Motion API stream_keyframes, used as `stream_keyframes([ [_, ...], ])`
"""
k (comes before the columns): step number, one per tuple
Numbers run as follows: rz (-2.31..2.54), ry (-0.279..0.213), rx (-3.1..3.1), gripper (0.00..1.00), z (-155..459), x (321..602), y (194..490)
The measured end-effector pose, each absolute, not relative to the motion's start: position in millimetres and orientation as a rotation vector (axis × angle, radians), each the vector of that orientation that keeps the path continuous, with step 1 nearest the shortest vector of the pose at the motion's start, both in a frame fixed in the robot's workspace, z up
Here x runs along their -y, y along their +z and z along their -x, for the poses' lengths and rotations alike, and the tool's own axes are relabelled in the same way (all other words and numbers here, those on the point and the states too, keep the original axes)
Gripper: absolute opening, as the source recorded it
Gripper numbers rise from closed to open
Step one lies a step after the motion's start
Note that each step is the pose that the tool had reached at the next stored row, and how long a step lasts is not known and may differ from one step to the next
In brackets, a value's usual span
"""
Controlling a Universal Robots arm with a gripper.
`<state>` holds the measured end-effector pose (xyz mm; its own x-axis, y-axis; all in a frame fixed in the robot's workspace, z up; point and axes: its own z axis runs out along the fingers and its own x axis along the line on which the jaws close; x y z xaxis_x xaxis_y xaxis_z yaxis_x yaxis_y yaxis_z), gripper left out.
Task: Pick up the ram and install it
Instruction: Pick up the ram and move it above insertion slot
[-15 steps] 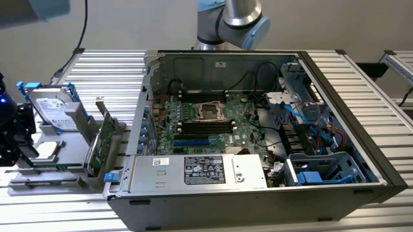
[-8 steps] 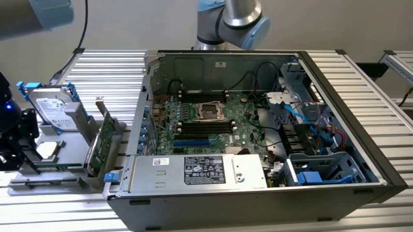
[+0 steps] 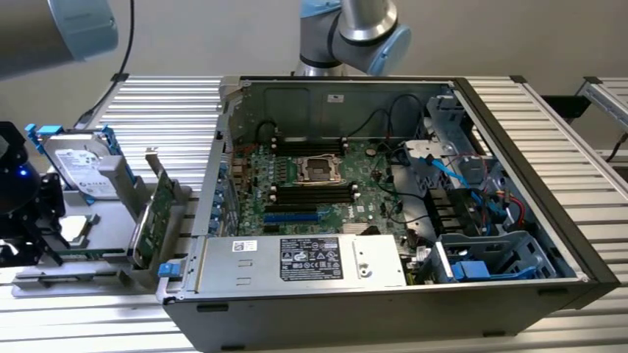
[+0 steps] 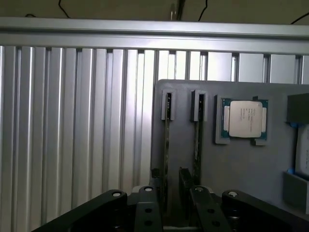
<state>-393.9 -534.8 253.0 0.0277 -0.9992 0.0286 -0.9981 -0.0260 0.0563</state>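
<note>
Just beside ram (image 4: 166,145), hand (image 4: 174,194) (print illegible)

A plain, pale beige-grey wall (image 3: 216,37) stands behind the counter's far edge in the exterior view. The counter (image 3: 157,103) is built of ribbed aluminium slats laid side by side, which catch a soft, even light in pale streaks. A black cable (image 3: 126,44) hangs down the wall toward that far edge. Past the counter's edge at the exterior view's right stands a second slatted metal frame (image 3: 610,92). In the wrist view the slats end at a smooth metal rail (image 4: 145,31), with a dull brown surface (image 4: 96,8) beyond.
</note>
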Motion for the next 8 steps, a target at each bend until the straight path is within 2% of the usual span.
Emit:
stream_keyframes([
  [8,-2.208,-0.029,2.149,0.30,394,535,238],
])
